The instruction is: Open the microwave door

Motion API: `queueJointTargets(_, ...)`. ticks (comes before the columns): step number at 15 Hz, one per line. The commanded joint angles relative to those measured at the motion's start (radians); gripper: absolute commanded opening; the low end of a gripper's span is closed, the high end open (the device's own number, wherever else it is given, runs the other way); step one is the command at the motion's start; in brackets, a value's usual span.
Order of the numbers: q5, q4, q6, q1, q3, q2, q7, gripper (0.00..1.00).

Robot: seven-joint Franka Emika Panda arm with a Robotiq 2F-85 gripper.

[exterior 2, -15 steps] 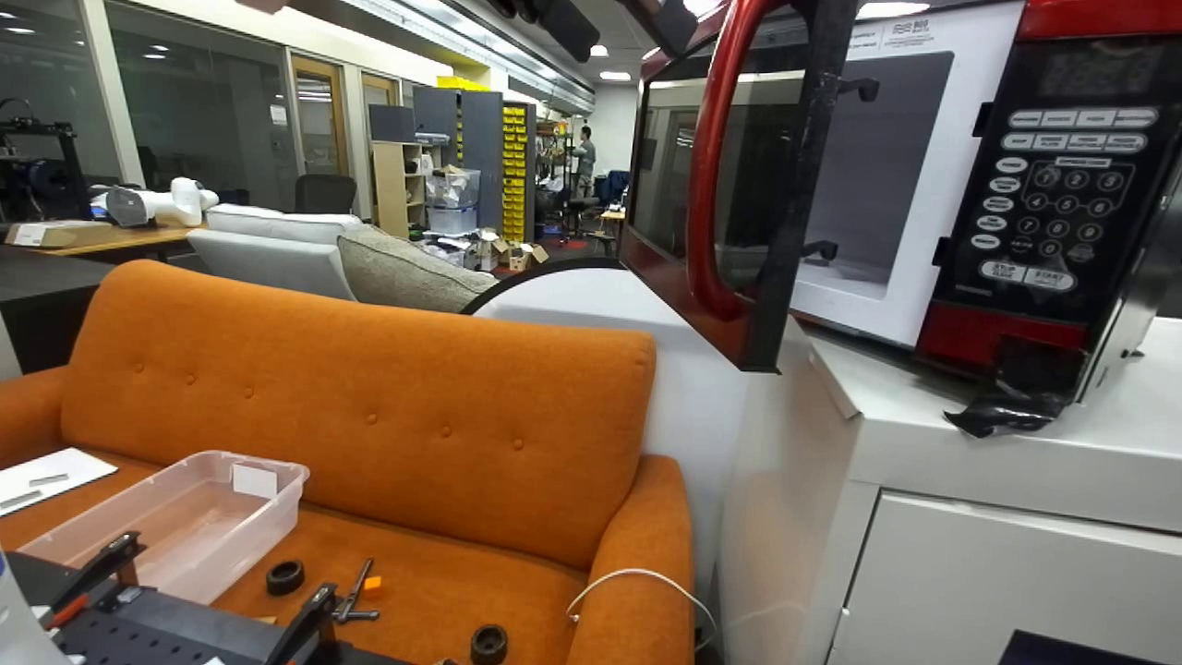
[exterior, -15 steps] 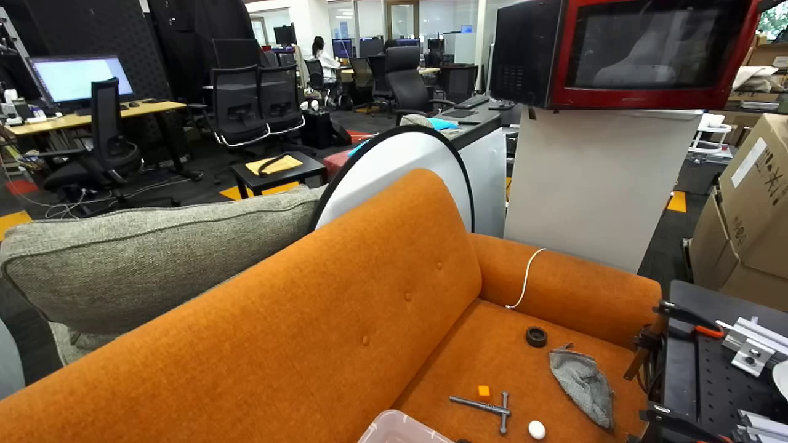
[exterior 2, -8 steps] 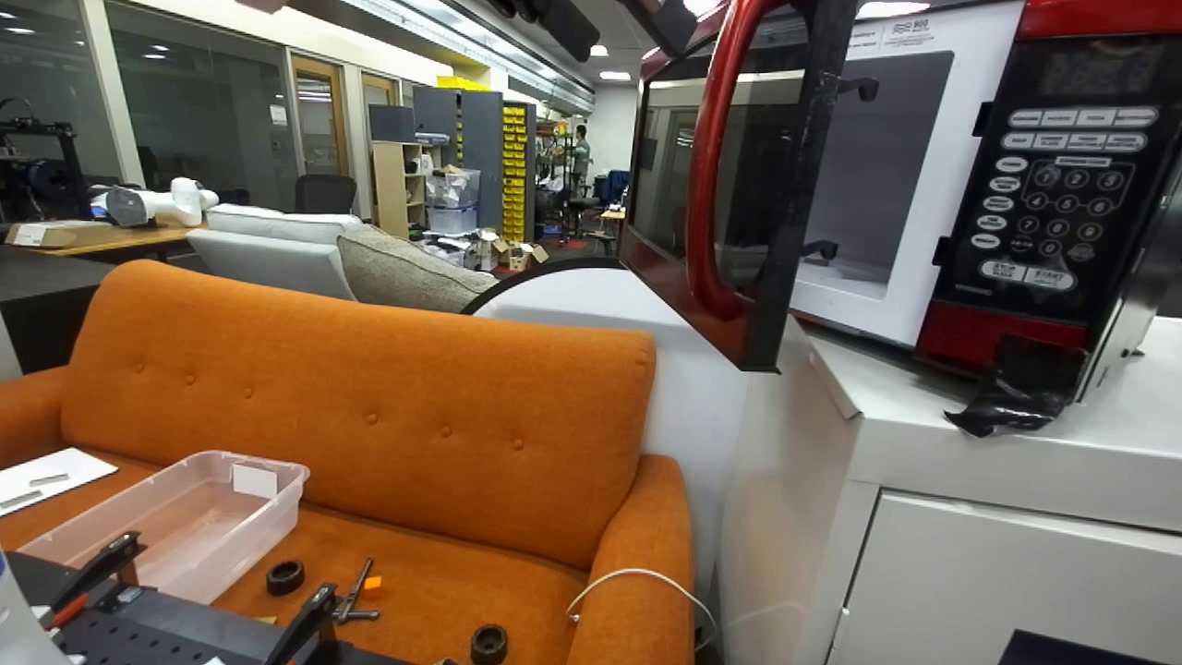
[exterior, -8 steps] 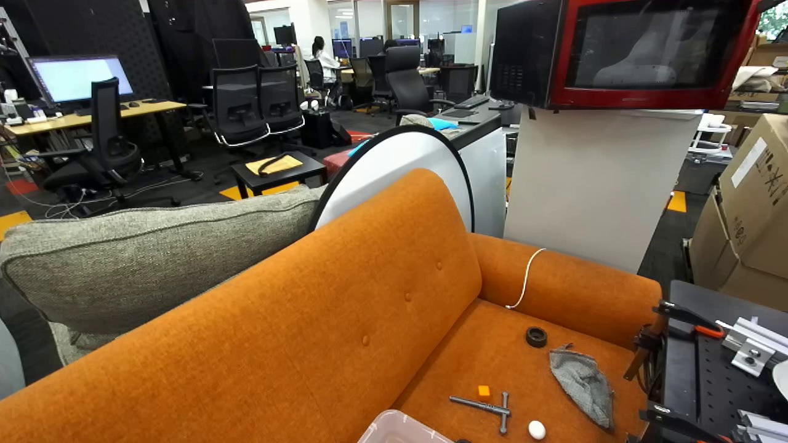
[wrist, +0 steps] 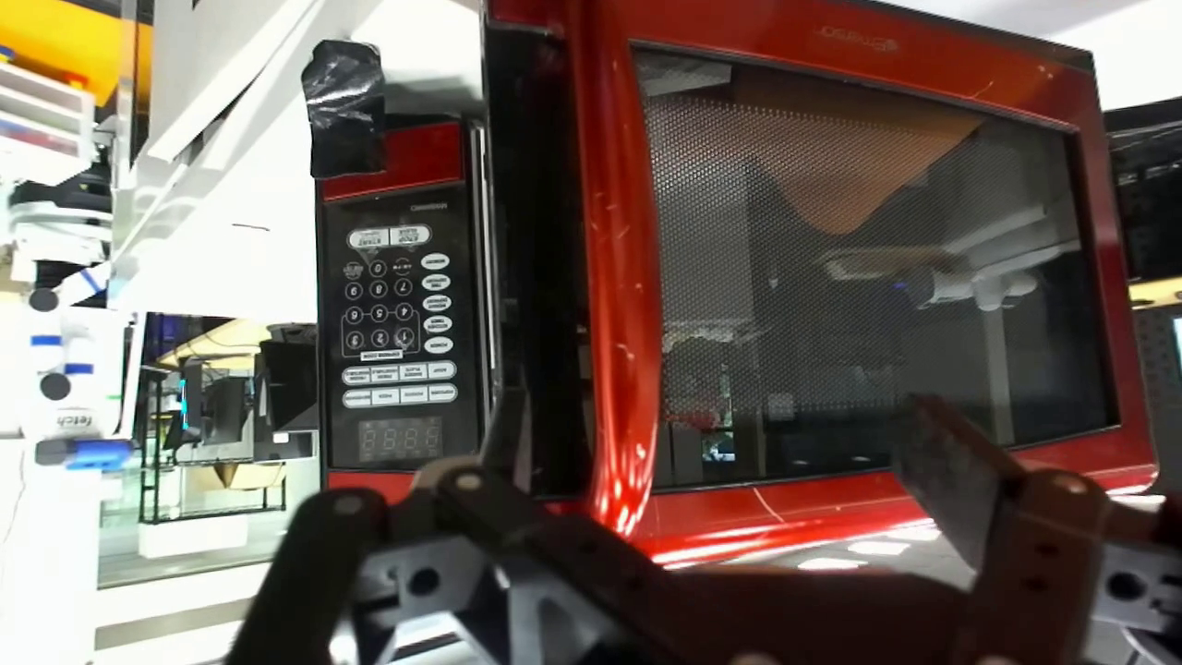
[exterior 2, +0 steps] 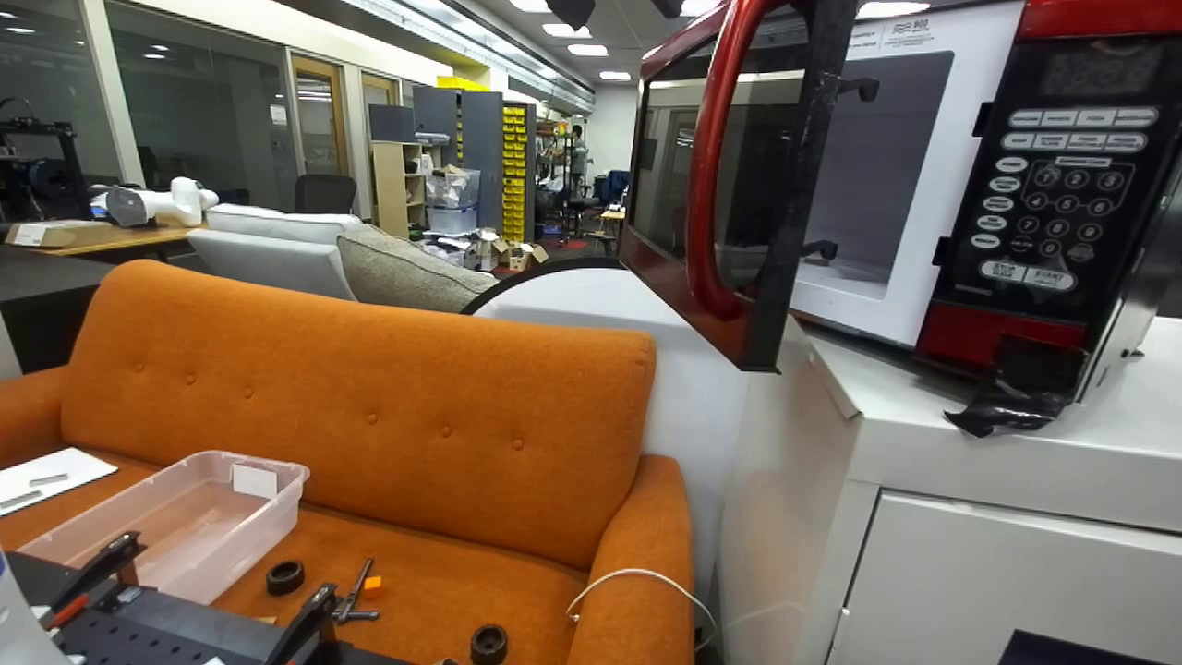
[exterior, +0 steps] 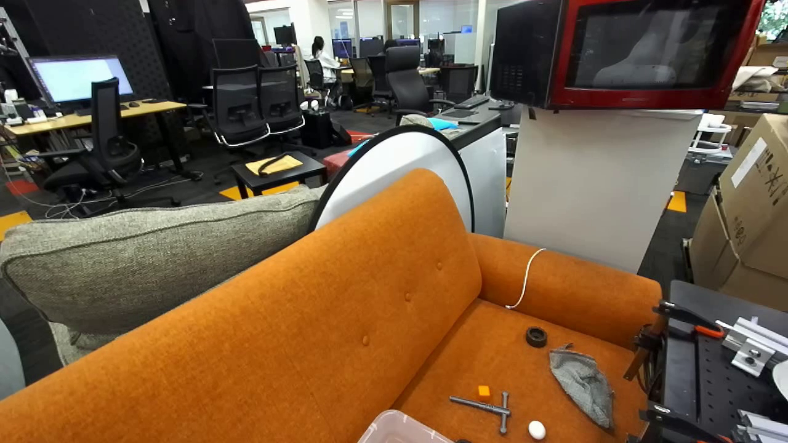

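Red-framed, the microwave door [exterior 2: 667, 185] stands swung out, at nine o'clock from the cavity [exterior 2: 873, 166] in an exterior view. The jaws stand wide, holding nothing; advancing carelessly, they could knock the handle [wrist: 628, 351], pushing the door back towards closed.

Gripper [wrist: 717, 416], both fingers [wrist: 953, 485] wide apart

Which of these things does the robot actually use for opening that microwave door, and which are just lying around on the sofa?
Part of the job:
microwave door, already standing open
microwave
gripper, open

Just lying about on the orange sofa:
plastic bin
grey cloth
orange cube
T-shaped tool
white egg-shaped object
black rings
white cord
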Motion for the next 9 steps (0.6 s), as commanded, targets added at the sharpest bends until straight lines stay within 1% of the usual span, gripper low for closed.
queueJointTargets(1,-0.034,0.017,-0.091,-0.019,0.010,-0.037,0.000,1.00)
queueJointTargets(2,-0.039,0.017,-0.104,-0.022,0.013,-0.043,0.007,1.00)
queueJointTargets(3,-0.032,0.008,-0.068,0.000,-0.005,-0.044,0.010,1.00)
queueJointTargets(9,-0.032,0.007,-0.075,0.003,-0.005,-0.053,0.010,1.00)
